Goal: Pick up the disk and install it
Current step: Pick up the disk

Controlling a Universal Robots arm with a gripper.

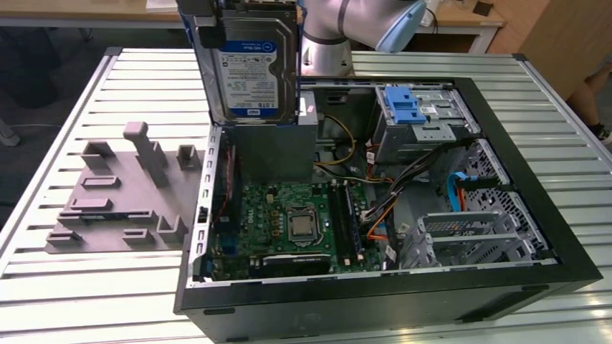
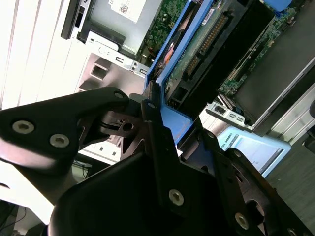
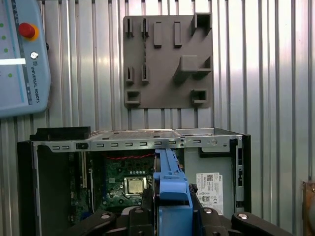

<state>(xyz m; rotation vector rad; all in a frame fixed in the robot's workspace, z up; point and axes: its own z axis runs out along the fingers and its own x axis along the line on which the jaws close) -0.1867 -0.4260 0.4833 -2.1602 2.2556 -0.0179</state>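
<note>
Above open computer case (image 1: 383,301): disk (image 1: 246,64) upright, seemingly clear of it; gripper (image 2: 173,118) pinching disk.

Showing a blue-and-white label on the silver disk (image 1: 251,72), edged in blue; also showing a green motherboard (image 1: 272,208), black case (image 1: 383,304), ribbed pale-grey desk (image 1: 86,287).

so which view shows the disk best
The exterior view: the disk stands upright over the case, label facing the camera. The second wrist view shows its underside in the gripper; the first wrist view sees it edge-on.
</note>
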